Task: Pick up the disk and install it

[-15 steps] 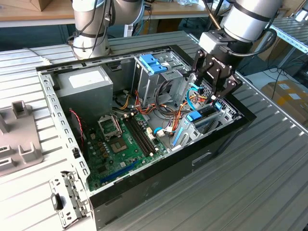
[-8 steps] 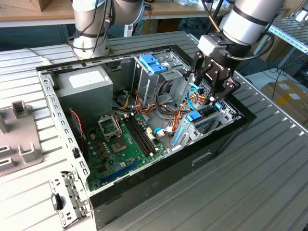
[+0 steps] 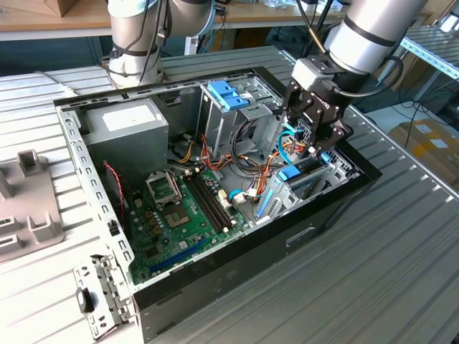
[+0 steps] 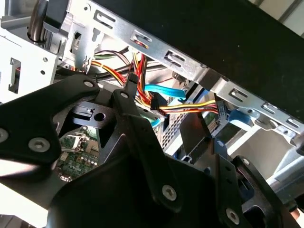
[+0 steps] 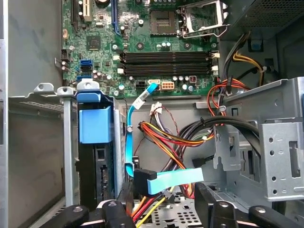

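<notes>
One gripper point(image 3: 318, 140) hung inside the open computer case point(image 3: 337, 204), jaws parted and holding nothing (cables point(image 5: 175, 137) lay between them). The disk point(image 3: 301, 175) stood seated in its bay just beside the jaws.

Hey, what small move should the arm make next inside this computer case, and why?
Probably lower the claw slightly: its jaws stand apart over the light-blue flat cable, while the blue-tabbed dark disk stands in the metal bay beside it, apparently seated.
</notes>
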Available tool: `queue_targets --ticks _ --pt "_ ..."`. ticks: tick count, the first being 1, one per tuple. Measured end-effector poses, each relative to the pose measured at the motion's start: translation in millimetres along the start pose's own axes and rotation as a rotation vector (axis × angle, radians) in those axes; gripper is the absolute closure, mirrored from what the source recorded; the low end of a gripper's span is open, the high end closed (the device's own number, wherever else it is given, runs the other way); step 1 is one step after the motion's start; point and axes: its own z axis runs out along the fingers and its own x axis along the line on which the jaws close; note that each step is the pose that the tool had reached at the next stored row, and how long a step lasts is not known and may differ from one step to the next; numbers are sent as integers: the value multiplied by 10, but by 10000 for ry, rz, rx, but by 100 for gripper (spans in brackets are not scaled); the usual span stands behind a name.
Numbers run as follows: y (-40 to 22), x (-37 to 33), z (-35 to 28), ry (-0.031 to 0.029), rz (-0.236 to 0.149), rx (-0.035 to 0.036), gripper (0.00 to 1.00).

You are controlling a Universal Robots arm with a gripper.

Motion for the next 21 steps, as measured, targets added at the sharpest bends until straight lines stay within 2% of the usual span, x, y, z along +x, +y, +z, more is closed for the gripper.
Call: queue_targets --ticks 2,4,7,12,14,17,21 --pt "-2 1 25 -70 -5 -3 37" --pt "-4 1 47 -114 -9 -5 37" --pt "-8 4 95 -147 -11 -6 37" --pt "-12 4 105 -150 -11 -6 38" --pt "-14 4 104 -150 -11 -6 52" --pt "-17 4 104 -150 -11 -6 67" --pt "-19 3 104 -150 -11 -6 67"
